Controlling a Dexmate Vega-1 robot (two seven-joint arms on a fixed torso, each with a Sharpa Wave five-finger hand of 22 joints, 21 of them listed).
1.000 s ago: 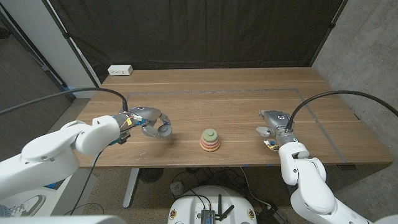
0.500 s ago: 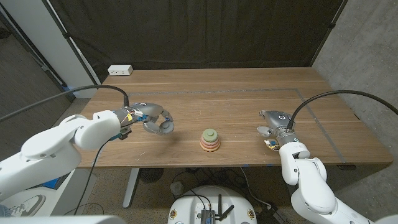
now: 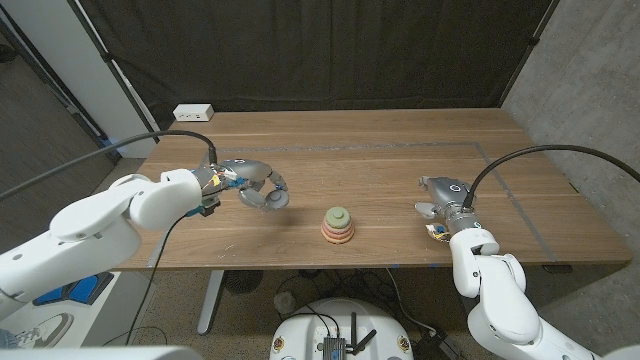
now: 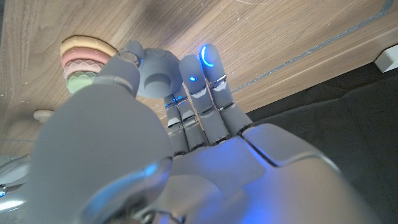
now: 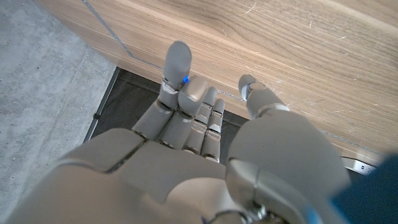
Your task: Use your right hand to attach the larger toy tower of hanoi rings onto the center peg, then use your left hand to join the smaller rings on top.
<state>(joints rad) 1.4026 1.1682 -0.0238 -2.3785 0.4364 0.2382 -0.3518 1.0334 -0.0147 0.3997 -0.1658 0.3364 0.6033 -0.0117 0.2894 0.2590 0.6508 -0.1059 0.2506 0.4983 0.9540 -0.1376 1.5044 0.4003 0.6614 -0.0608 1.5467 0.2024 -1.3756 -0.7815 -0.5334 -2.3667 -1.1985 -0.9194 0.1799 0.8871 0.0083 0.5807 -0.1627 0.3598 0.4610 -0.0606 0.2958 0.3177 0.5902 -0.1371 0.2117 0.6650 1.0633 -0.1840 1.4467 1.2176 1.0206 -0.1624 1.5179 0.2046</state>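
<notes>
Rings stacked on peg; left hand nearby, holding a grey round piece

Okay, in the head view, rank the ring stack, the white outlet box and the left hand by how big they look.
1. Left hand, largest.
2. Ring stack.
3. White outlet box, smallest.
</notes>
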